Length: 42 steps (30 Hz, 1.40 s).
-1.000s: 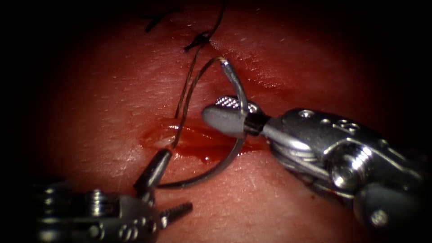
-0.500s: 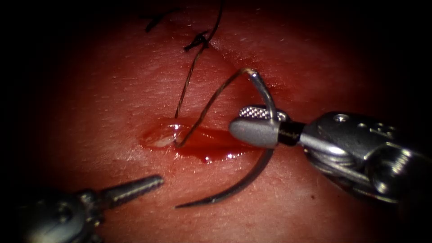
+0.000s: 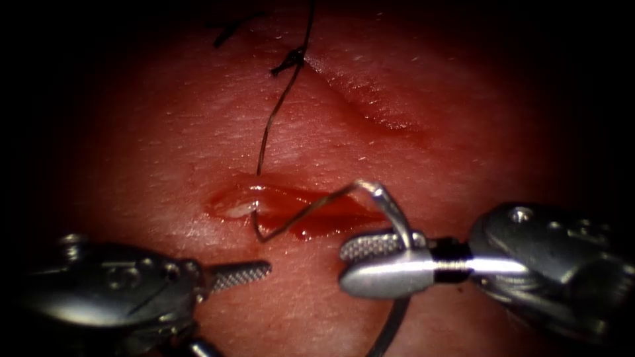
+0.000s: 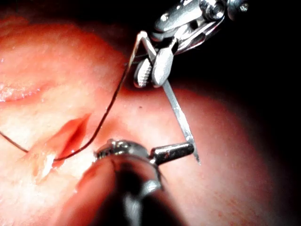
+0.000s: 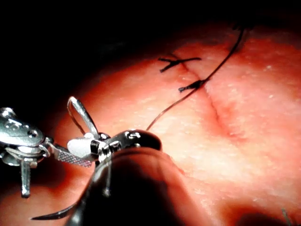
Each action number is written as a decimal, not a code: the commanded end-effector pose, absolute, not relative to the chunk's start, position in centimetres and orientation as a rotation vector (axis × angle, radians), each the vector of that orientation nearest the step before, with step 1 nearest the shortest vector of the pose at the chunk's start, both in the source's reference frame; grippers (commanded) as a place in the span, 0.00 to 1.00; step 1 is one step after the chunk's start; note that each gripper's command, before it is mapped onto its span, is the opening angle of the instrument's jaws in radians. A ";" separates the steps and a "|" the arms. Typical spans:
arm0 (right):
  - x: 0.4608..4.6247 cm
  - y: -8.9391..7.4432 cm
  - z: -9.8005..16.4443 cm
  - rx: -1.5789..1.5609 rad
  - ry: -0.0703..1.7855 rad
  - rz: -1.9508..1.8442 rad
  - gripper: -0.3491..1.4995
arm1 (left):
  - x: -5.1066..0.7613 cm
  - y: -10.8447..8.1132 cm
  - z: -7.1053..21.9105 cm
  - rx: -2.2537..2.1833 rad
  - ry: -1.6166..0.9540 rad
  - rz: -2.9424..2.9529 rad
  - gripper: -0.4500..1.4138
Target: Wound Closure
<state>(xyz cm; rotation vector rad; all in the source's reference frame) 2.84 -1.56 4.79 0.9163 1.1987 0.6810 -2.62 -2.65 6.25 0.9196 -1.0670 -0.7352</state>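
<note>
The left tool [image 3: 248, 274] sits left of the cut [image 3: 291, 208], apparently empty; I cannot tell how its fingers stand. Thread [image 3: 271, 125] runs from the cut. The right tool [image 3: 377, 264] has its fingers clenched on the needle [image 3: 390, 211] near its swaged end, clear of the tissue [image 3: 198, 132].

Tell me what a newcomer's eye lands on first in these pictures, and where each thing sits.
First, the right arm's shiny steel tool, entering from the right below the cut, jaws shut on the curved steel needle near its thread end, the needle clear of the tissue. Next, the short open cut with red fluid at the centre of the pink tissue, dark thread running up from it to a knot.
</note>
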 end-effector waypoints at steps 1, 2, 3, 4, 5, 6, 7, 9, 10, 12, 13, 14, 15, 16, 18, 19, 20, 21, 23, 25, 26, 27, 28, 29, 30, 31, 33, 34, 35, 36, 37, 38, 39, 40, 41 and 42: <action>2.96 -1.5 4.9 0.917 1.235 0.677 0.00 | -2.71 -2.6 6.3 0.933 -1.067 -0.736 0.78; 2.98 -1.5 4.9 0.921 1.264 0.675 0.00 | -2.75 -2.6 6.3 0.958 -1.065 -0.734 0.77; 3.02 -1.4 4.9 0.914 1.343 0.655 0.00 | -2.83 -2.6 6.3 0.996 -1.066 -0.736 0.77; 3.04 -1.3 5.0 0.906 1.410 0.622 0.00 | -2.91 -2.6 6.4 1.024 -1.070 -0.728 0.77; 3.05 -1.3 5.0 0.896 1.424 0.603 0.00 | -2.94 -2.6 6.4 1.033 -1.073 -0.724 0.77; 3.06 -1.3 5.0 0.891 1.433 0.587 0.00 | -2.97 -2.5 6.4 1.044 -1.080 -0.720 0.77; 3.07 -1.3 5.0 0.888 1.458 0.557 0.00 | -3.02 -2.5 6.4 1.089 -1.098 -0.716 0.76; 3.06 -1.3 5.0 0.889 1.497 0.542 0.00 | -3.04 -2.5 6.4 1.116 -1.132 -0.714 0.73; 3.05 -1.3 5.0 0.890 1.511 0.543 0.00 | -3.05 -2.5 6.4 1.125 -1.146 -0.714 0.72; 3.05 -1.3 5.0 0.895 1.541 0.530 0.00 | -3.07 -2.4 6.5 1.171 -1.202 -0.735 0.68; 3.05 -1.3 5.0 0.894 1.549 0.522 0.00 | -3.06 -2.4 6.5 1.184 -1.206 -0.738 0.68; 3.05 -1.3 5.0 0.897 1.558 0.518 0.00 | -3.05 -2.4 6.5 1.192 -1.203 -0.736 0.68; 3.05 -1.3 5.0 0.896 1.562 0.510 0.00 | -3.03 -2.3 6.5 1.200 -1.201 -0.735 0.67; 3.05 -1.3 5.0 0.899 1.567 0.506 0.00 | -3.01 -2.3 6.5 1.208 -1.198 -0.734 0.66; 3.05 -1.3 5.0 0.894 1.585 0.493 0.00 | -2.97 -2.3 6.6 1.222 -1.192 -0.734 0.62; 3.05 -1.3 5.0 0.890 1.591 0.488 0.00 | -2.96 -2.3 6.6 1.232 -1.186 -0.740 0.60; 3.06 -1.3 5.0 0.890 1.600 0.478 0.00 | -2.95 -2.3 6.6 1.243 -1.183 -0.746 0.58; 3.07 -1.3 5.0 0.886 1.607 0.472 0.00 | -2.94 -2.3 6.6 1.248 -1.180 -0.747 0.54; 3.09 -1.3 5.0 0.875 1.619 0.463 0.00 | -2.95 -2.3 6.6 1.271 -1.167 -0.750 0.46; 3.11 -1.3 5.0 0.867 1.624 0.460 0.00 | -2.97 -2.4 6.6 1.285 -1.161 -0.745 0.41; 3.12 -1.3 5.0 0.862 1.627 0.456 0.00 | -2.97 -2.4 6.6 1.293 -1.158 -0.743 0.39; 3.13 -1.3 5.0 0.861 1.630 0.457 0.00 | -2.98 -2.4 6.6 1.299 -1.155 -0.743 0.37; 3.14 -1.3 5.0 0.860 1.630 0.457 0.00 | -2.98 -2.4 6.6 1.307 -1.151 -0.740 0.35; 3.16 -1.3 5.1 0.858 1.633 0.459 0.00 | -2.98 -2.4 6.6 1.315 -1.148 -0.739 0.33; 3.18 -1.4 5.1 0.852 1.636 0.454 0.00 | -3.00 -2.4 6.6 1.320 -1.145 -0.740 0.32; 3.18 -1.4 5.1 0.852 1.636 0.454 0.00 | -3.00 -2.4 6.6 1.325 -1.141 -0.742 0.28; 3.18 -1.4 5.1 0.853 1.637 0.452 0.00 | -2.99 -2.4 6.6 1.327 -1.141 -0.736 0.19; 3.18 -1.4 5.1 0.854 1.638 0.450 0.00 | -2.98 -2.4 6.6 1.329 -1.141 -0.734 0.07; 3.18 -1.4 5.1 0.855 1.638 0.448 0.00 | -2.98 -2.4 6.6 1.330 -1.141 -0.733 0.00; 3.18 -1.4 5.1 0.856 1.638 0.447 0.00 | -2.96 -2.4 6.6 1.326 -1.142 -0.738 0.00; 3.17 -1.4 5.1 0.856 1.638 0.447 0.00 | -2.96 -2.4 6.6 1.320 -1.142 -0.745 0.00; 3.16 -1.4 5.1 0.857 1.638 0.446 0.00 | -2.96 -2.4 6.6 1.289 -1.144 -0.776 0.00; 3.16 -1.4 5.1 0.857 1.638 0.445 0.00 | -2.96 -2.4 6.6 1.273 -1.151 -0.785 0.00; 3.15 -1.4 5.1 0.858 1.638 0.444 0.00 | -2.96 -2.4 6.6 1.266 -1.154 -0.793 0.00; 3.14 -1.4 5.1 0.859 1.639 0.443 0.00 | -2.95 -2.4 6.6 1.248 -1.164 -0.796 0.00; 3.13 -1.4 5.1 0.860 1.638 0.443 0.00 | -2.95 -2.4 6.6 1.235 -1.170 -0.803 0.00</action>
